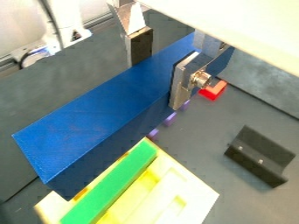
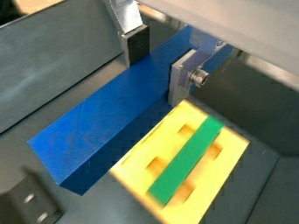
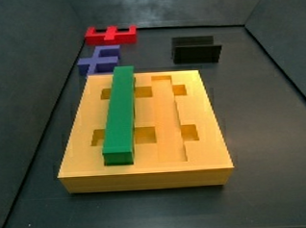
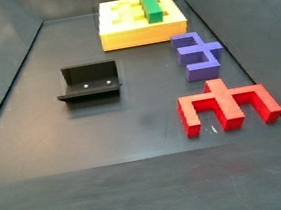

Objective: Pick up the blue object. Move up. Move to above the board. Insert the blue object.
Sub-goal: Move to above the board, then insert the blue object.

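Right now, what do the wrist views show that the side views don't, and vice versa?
Only the wrist views show the gripper, shut on the blue object, held above the floor. Only the side views show the whole layout: the purple block between the board and the red piece. Neither side view shows the gripper or the blue object. Shared: the board with the green bar in a groove, and the fixture. The red piece also peeks into a wrist view.
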Controlling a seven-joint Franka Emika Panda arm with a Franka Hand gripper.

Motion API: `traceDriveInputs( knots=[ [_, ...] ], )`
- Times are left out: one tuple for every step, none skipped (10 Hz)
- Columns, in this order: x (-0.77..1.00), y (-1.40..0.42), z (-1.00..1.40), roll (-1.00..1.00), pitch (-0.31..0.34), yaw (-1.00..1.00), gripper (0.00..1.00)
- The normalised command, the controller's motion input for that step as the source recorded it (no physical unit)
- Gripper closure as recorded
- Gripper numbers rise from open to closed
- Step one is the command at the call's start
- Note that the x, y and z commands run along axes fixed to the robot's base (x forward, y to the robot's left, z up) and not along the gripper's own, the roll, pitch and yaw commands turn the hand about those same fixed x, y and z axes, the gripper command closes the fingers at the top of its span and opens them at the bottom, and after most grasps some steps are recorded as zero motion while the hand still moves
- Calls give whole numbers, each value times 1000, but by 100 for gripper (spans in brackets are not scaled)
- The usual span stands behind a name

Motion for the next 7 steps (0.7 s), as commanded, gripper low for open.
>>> traceDriveInputs(
  knots=[
    [26,-344,66,11,120,8,100],
    [0,0,-229,0,-133,0,100],
    [60,-31,-589,51,-219,6,100],
    [366,-106,-723,131,-199,69,100],
    [486,-109,-754,161,-156,117,100],
    [457,-160,-714,181,-173,114,100],
    [491,-317,-611,279,-136,77,100]
  ],
)
